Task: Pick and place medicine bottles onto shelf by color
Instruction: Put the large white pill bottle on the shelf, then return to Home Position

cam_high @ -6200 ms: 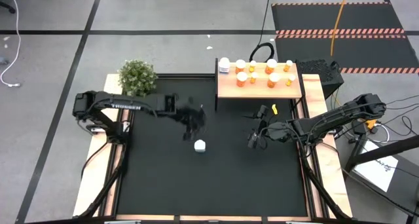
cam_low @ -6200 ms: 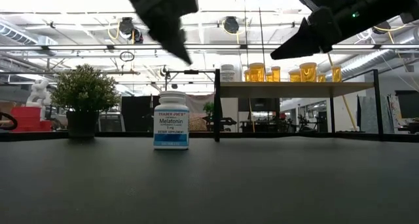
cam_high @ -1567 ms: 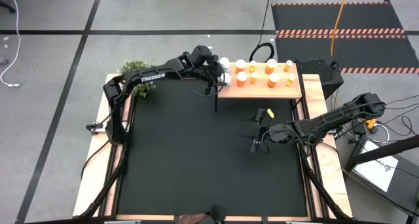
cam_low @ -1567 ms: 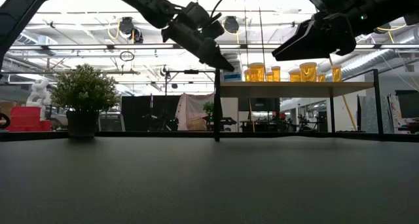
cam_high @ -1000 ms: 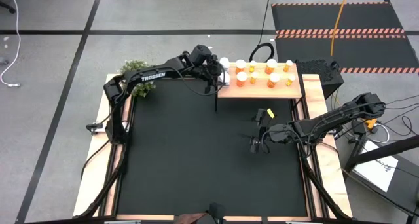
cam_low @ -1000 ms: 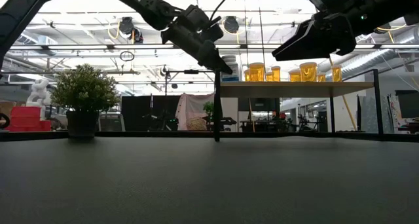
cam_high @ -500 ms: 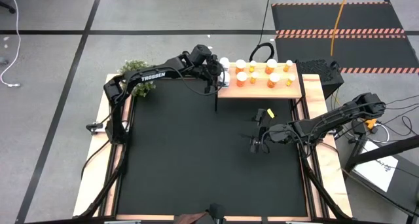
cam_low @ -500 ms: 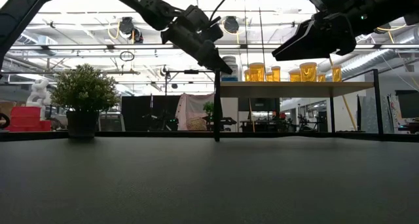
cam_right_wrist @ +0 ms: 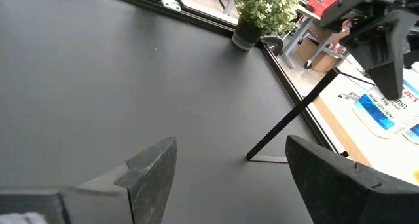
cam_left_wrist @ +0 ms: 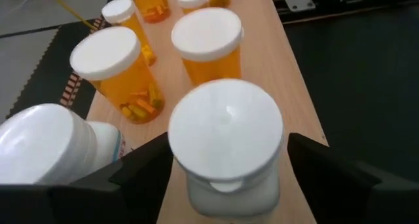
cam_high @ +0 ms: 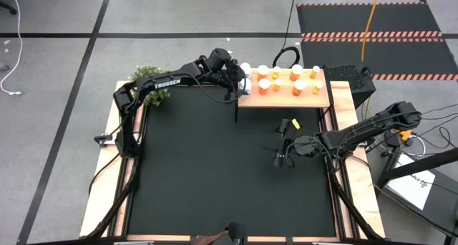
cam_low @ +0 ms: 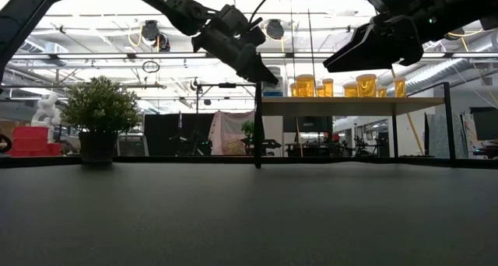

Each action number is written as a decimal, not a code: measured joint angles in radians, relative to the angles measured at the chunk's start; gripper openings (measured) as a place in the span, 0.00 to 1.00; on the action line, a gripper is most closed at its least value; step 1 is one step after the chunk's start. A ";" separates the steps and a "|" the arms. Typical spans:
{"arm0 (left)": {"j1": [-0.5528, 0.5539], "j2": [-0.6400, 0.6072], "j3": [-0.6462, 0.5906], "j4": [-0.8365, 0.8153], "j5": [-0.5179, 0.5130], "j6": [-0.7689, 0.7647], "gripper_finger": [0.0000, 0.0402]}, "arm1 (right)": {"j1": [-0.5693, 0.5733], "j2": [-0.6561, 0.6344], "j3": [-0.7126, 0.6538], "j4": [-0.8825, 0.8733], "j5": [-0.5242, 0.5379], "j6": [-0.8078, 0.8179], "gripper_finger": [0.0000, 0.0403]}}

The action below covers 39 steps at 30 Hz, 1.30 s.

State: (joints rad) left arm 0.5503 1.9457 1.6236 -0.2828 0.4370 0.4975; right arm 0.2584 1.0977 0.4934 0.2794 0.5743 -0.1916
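The pale wood shelf (cam_high: 318,98) stands at the table's far edge. Several orange medicine bottles (cam_high: 286,80) with white caps stand on it, and two white ones at its left end. My left gripper (cam_left_wrist: 226,145) is open over that end. Its fingers stand on either side of one white bottle (cam_left_wrist: 226,112), which rests upright on the shelf; whether they touch it I cannot tell. The other white bottle (cam_left_wrist: 42,149) stands just beside it. My right gripper (cam_high: 278,154) hangs open above the mat, right of centre, with nothing between its fingers.
A green potted plant (cam_high: 147,80) stands at the far left corner, behind my left arm. The shelf's dark legs (cam_low: 257,130) reach down to the black mat (cam_high: 215,173). Wooden rails (cam_high: 107,180) run along both sides of the table.
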 joint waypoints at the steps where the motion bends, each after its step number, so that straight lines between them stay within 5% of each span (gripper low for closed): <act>1: 0.000 0.000 0.005 -0.001 0.000 -0.006 0.75 | 0.000 0.000 0.000 0.000 0.000 0.000 0.69; 15: -0.003 -0.005 0.194 -0.158 -0.098 -0.089 0.79 | 0.000 -0.011 0.000 -0.003 0.000 0.025 0.69; 23: -0.036 -0.169 0.186 -0.298 -0.124 -0.119 0.71 | 0.008 -0.120 0.000 -0.057 -0.004 0.054 0.66; 30: -0.134 -0.423 -0.028 -0.283 -0.193 -0.136 0.59 | 0.003 -0.220 0.001 -0.113 -0.087 0.040 0.50; 39: -0.237 -0.770 -0.525 -0.031 -0.333 -0.261 0.55 | 0.003 -0.316 0.001 -0.197 -0.108 0.021 0.29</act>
State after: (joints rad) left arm 0.3130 1.1757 1.0990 -0.3140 0.1044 0.2363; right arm 0.2615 0.7818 0.4942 0.0820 0.4667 -0.1703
